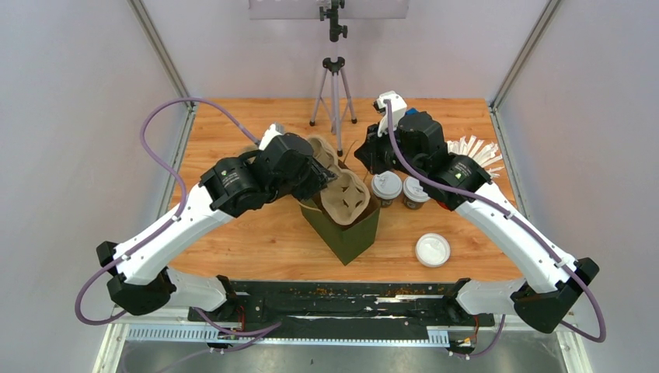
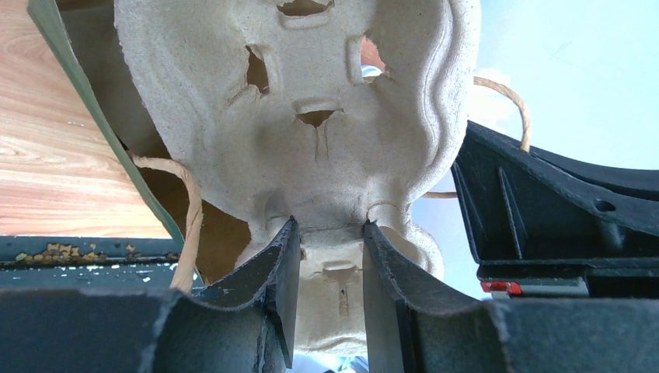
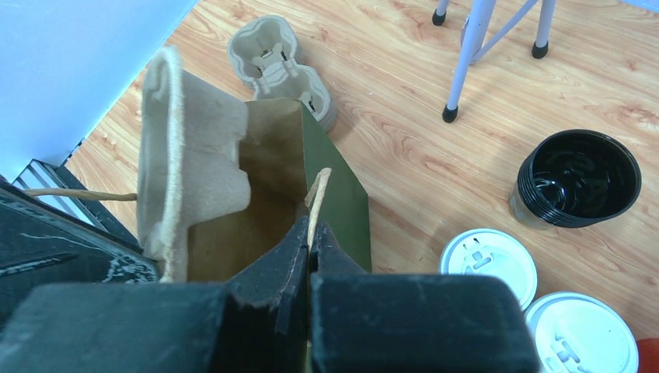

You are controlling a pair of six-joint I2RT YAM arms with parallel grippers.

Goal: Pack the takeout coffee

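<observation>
Left gripper (image 1: 325,185): grasps pulp cup carrier (image 1: 347,194) at mouth of open green paper bag (image 1: 350,237). Right gripper (image 1: 365,159): sits at bag's far rim. Two lidded coffee cups (image 1: 386,186) (image 1: 415,192): stand on table (image 1: 256,241), right of bag. Left wrist: shows fingers (image 2: 272,272) clamping carrier's narrow middle. Right wrist: shows jaws clenched on twine handle (image 3: 316,194); cups near black cup stack (image 3: 577,179).

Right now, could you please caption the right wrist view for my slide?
Right tool pinching twine handle of green bag, pulp carrier in its opening.

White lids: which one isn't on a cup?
The loose lid, alone at the near edge of the table; the other two cap the coffee cups beside the bag.
</observation>
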